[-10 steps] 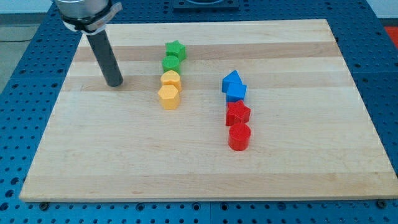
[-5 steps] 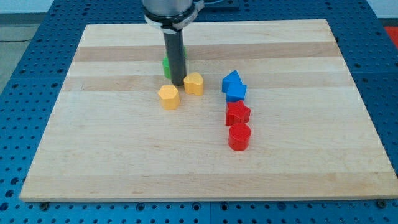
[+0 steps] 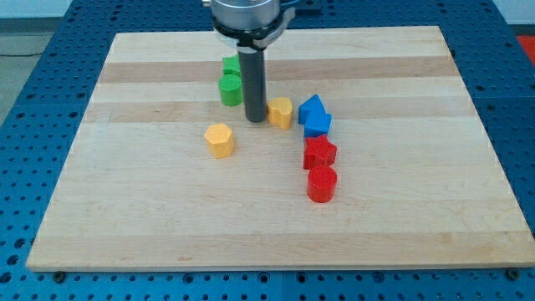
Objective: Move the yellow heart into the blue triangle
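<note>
The yellow heart [image 3: 281, 111] lies near the board's middle, just left of the blue triangle [image 3: 311, 106] with a thin gap between them. My tip [image 3: 255, 119] stands right at the heart's left side, touching or nearly touching it. A second blue block [image 3: 317, 124] sits against the triangle's lower right. The rod rises from the tip toward the view's top.
A yellow hexagon [image 3: 219, 140] lies left and below the tip. A green cylinder [image 3: 230, 89] and a green star [image 3: 231, 66] stand just left of the rod. A red star [image 3: 319, 152] and a red cylinder [image 3: 322, 184] sit below the blue blocks.
My tip swept right across the board and pushed the yellow heart rightward, close to the blue triangle. The yellow hexagon shifted down and left.
</note>
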You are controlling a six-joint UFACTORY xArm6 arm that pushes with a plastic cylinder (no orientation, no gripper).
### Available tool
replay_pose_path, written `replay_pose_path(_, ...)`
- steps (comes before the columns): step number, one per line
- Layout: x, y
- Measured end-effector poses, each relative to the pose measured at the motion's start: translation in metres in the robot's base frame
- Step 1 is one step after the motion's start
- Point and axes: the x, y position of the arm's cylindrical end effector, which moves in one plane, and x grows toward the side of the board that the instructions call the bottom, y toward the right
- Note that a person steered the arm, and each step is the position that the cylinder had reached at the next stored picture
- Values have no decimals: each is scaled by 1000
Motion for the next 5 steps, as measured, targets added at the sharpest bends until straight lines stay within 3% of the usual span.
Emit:
replay_pose_path(3, 0, 18)
replay_pose_path(5, 2, -40)
